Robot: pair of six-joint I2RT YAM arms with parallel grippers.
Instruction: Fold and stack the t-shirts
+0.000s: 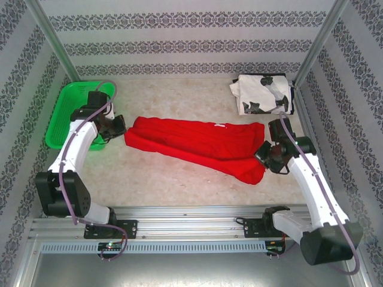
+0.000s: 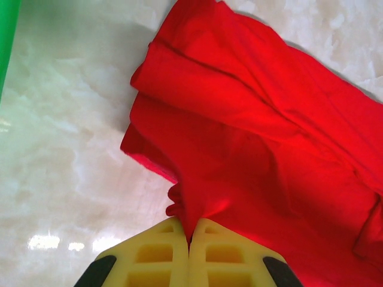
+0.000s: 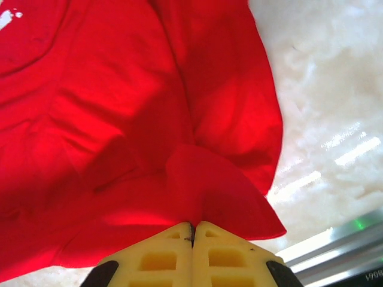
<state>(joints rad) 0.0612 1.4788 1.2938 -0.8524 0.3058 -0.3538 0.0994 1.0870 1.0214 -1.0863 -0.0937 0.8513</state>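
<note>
The red t-shirt [image 1: 197,143] lies stretched across the middle of the table, folded lengthwise. My left gripper [image 1: 121,129] is shut on its left end; in the left wrist view the yellow fingers [image 2: 167,251] pinch a bunch of red cloth [image 2: 251,131]. My right gripper [image 1: 263,152] is shut on the shirt's right end, where the yellow fingers [image 3: 164,257] clamp a red fold [image 3: 149,119]. The white t-shirt with black blotches [image 1: 263,94] lies folded at the back right corner, apart from both grippers.
A green mesh basket [image 1: 69,104] stands at the back left, just behind the left arm; its edge [image 2: 6,42] shows beside the cloth. Patterned walls close in three sides. A metal rail [image 1: 191,215] runs along the near edge.
</note>
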